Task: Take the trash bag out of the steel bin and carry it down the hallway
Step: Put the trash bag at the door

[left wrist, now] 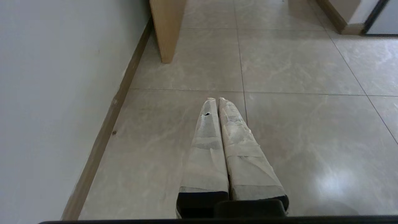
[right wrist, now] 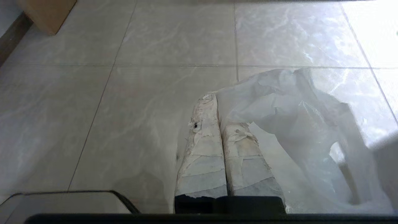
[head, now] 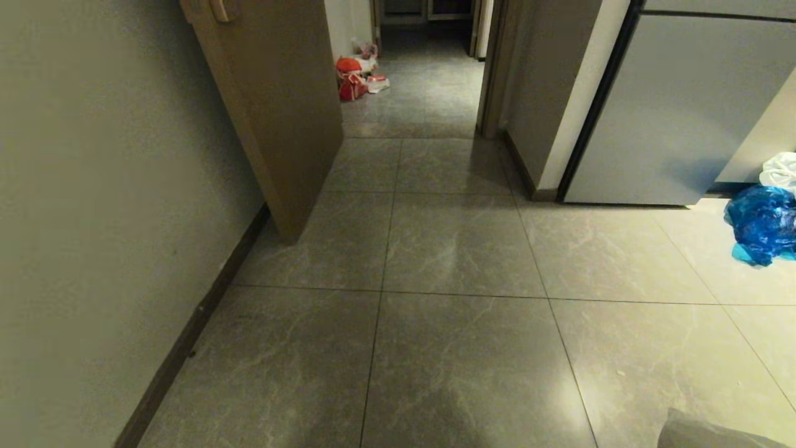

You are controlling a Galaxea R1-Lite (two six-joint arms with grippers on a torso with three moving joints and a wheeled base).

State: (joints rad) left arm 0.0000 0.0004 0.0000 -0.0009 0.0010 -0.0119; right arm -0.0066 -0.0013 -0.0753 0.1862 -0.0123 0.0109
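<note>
A hallway [head: 435,261] of grey marbled tiles is seen ahead, with an open wooden door [head: 280,106] on the left and a blue plastic bag [head: 762,224] lying at the right. The trash bag [right wrist: 298,118] is pinched in the clenched right gripper [right wrist: 214,98] above the floor. The left gripper [left wrist: 216,99] is pressed closed, empty.
</note>
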